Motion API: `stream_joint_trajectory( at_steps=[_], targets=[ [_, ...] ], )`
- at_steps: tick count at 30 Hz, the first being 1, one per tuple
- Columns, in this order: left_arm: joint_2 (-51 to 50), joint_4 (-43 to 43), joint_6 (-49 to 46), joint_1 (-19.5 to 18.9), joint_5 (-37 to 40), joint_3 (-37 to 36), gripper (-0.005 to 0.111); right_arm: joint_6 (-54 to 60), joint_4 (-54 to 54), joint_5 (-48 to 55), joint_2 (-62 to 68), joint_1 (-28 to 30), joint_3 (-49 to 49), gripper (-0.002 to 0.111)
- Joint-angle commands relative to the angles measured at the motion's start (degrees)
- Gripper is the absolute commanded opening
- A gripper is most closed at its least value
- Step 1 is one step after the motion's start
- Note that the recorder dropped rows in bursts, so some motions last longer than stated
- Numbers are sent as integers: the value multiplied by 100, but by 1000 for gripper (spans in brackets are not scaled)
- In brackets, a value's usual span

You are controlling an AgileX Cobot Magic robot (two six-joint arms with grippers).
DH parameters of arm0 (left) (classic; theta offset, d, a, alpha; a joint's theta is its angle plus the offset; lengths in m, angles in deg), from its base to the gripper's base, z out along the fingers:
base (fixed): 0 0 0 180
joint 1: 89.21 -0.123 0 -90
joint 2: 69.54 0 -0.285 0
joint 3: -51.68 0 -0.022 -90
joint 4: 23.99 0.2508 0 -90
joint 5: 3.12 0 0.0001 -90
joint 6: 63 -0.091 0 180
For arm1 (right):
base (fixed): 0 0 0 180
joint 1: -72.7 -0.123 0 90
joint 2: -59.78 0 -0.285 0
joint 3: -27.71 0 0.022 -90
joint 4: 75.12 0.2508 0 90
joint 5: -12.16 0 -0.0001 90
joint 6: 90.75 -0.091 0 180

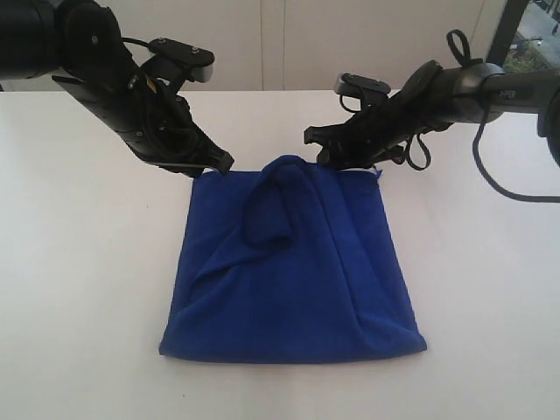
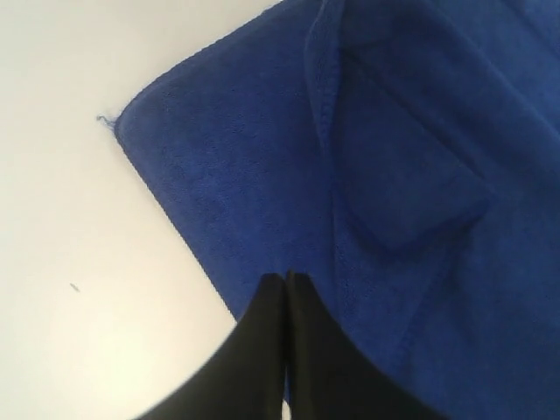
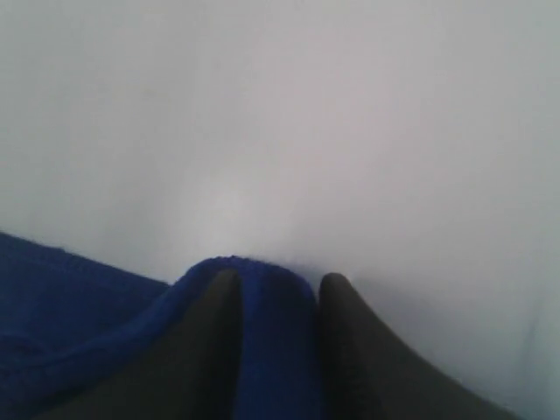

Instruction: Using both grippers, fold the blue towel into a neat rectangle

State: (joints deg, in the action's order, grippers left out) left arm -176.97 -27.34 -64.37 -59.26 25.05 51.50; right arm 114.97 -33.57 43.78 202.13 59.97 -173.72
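Observation:
The blue towel (image 1: pixel 289 289) lies folded and rumpled on the white table (image 1: pixel 79 280), with a raised hump at its far edge. My right gripper (image 1: pixel 317 147) is at that far edge. In the right wrist view its jaws (image 3: pixel 278 282) are closing on a bunched fold of the blue towel (image 3: pixel 271 350), which fills the gap between them. My left gripper (image 1: pixel 223 164) hovers over the towel's far left corner. In the left wrist view the left gripper (image 2: pixel 287 276) is shut and empty above the blue towel (image 2: pixel 420 131). A thread loop (image 2: pixel 105 120) sticks out from one corner.
A pale wall (image 1: pixel 280 44) runs behind the table's far edge. Black cables (image 1: pixel 490 175) hang from the right arm over the table at the right. White tabletop surrounds the towel on all sides.

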Motion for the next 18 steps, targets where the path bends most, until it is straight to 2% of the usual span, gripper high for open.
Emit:
stream_joint_trajectory(
  at_steps=[1,6,18],
  targets=[
    [21,-20,49,-10,97,-43,0,123,-25,145,10,19,-13,14],
    [21,-21,49,-10,87,-43,0,123,-25,122,10,19,-13,0],
    [21,-17,506,-10,263,-43,0,112,-314,223,-571,19,-13,0]
  ],
)
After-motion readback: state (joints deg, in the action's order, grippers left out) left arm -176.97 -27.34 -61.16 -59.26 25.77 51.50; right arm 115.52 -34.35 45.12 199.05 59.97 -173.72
